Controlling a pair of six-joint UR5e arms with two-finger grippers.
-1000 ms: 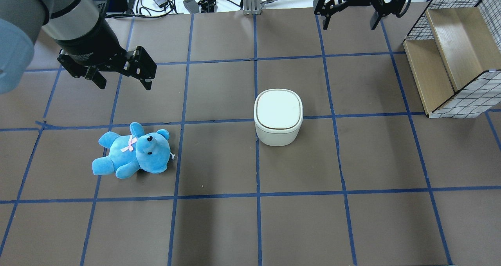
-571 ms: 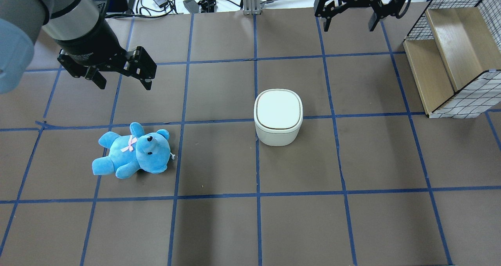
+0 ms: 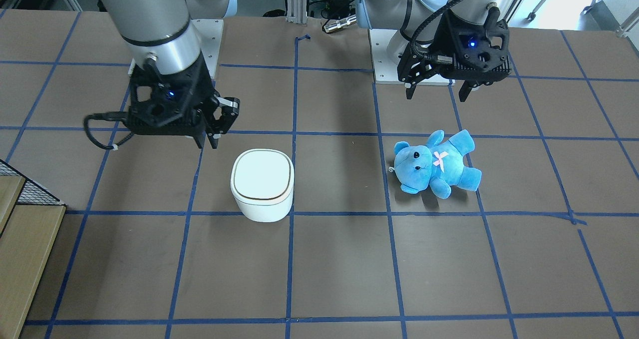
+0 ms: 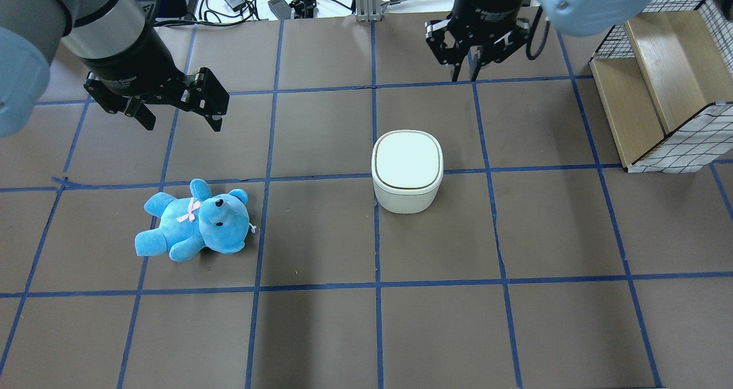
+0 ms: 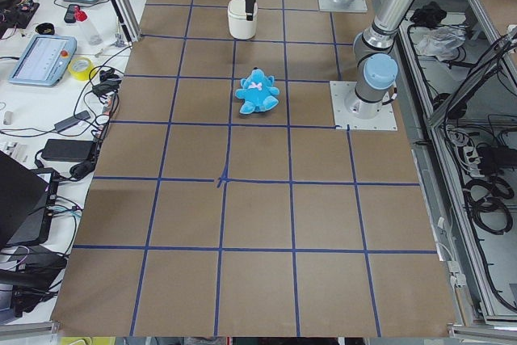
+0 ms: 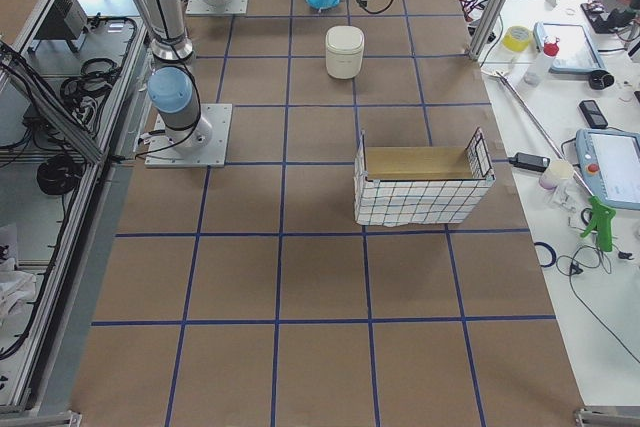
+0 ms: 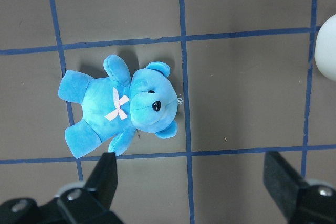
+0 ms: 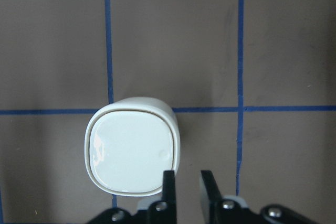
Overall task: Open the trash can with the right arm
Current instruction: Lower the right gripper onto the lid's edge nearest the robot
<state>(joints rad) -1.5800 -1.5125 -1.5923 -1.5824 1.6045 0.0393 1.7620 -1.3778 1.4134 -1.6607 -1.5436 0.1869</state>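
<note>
The white trash can (image 4: 407,162) stands near the table's middle with its flat lid closed; it also shows in the front view (image 3: 262,179) and the right wrist view (image 8: 131,153). My right gripper (image 4: 464,75) hangs above the table beyond the can and a little to its right, not touching it. Its fingers (image 8: 168,187) are drawn close together with nothing between them; it also shows in the front view (image 3: 208,140). My left gripper (image 4: 183,124) is open and empty, hovering beyond the teddy bear.
A blue teddy bear (image 4: 194,223) lies on its back left of the can, also in the left wrist view (image 7: 121,106). A wire basket with a wooden box (image 4: 664,79) stands at the far right. Cables and tools lie along the far edge.
My right gripper has moved left and toward the can, and its fingers have closed from wide open. The left arm, can and bear have not moved.
</note>
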